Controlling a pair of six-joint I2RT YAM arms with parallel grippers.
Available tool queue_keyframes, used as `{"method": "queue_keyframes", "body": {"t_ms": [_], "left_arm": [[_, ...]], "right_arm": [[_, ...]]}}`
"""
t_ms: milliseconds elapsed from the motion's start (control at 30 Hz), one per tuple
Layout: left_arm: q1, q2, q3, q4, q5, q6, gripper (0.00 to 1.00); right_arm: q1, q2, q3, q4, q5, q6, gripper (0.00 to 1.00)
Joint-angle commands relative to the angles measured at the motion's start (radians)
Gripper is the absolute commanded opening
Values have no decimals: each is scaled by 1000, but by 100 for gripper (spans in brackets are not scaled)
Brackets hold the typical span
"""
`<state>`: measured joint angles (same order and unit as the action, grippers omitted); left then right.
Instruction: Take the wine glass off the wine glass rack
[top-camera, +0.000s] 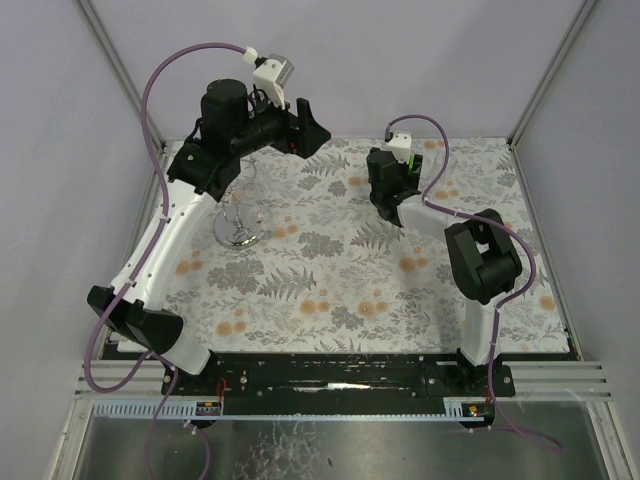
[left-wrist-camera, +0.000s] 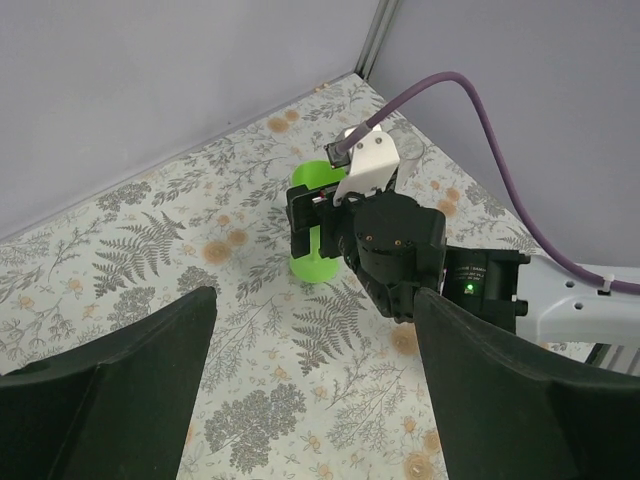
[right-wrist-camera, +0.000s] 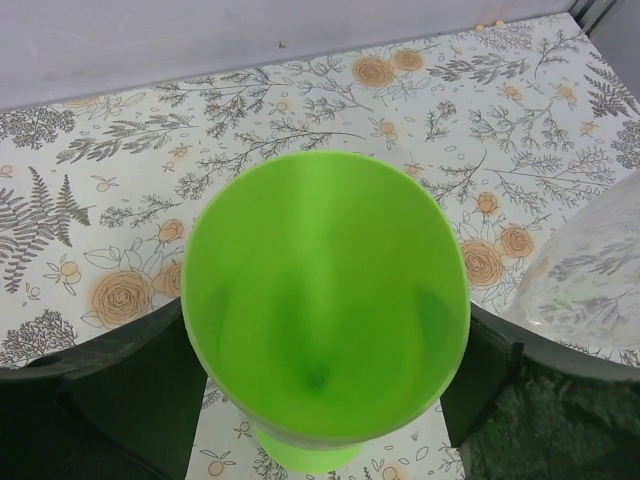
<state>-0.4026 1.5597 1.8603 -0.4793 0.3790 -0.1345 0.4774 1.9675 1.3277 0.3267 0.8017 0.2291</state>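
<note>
There are two arms, one wine glass and one rack. The bright green plastic wine glass (right-wrist-camera: 325, 300) is smooth and translucent, with a wide round bowl seen from above and a round foot below. It is upright, with its foot low by the cloth. It is off the silver wire wine glass rack (top-camera: 241, 216), which stands well apart on the left of the table on a shiny round base, with thin curved loops above (the left arm's white link crosses over part of it). The tablecloth (top-camera: 330, 290) is pale and printed with grey ferns and orange flowers.

The right gripper (right-wrist-camera: 320, 385) has a black finger on each side of the wine glass, open and not clamped around it. Its arm rises from the near right and is bent at the elbow, with the wrist tipped downward. The left gripper (left-wrist-camera: 315, 310) hangs high over the far left, its two broad black fingers spread wide with nothing between them. It is aimed toward the right gripper and the wine glass. One clear, rounded thing (right-wrist-camera: 585, 265) lies just right of the right finger, and I cannot tell what it is.
</note>
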Motion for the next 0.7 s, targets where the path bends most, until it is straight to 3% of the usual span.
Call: {"method": "queue_keyframes", "body": {"t_ms": [0, 167, 467, 667], "left_arm": [[8, -38, -8, 16, 24, -7, 79], [9, -48, -20, 16, 25, -5, 79], [8, -55, -36, 24, 34, -9, 79], [11, -60, -34, 34, 23, -17, 80]], "right_arm": [[-3, 2, -4, 52, 12, 32, 86], [-3, 2, -11, 35, -5, 42, 99], [-2, -31, -32, 7, -32, 59, 99], [10, -133, -77, -4, -66, 58, 99]]}}
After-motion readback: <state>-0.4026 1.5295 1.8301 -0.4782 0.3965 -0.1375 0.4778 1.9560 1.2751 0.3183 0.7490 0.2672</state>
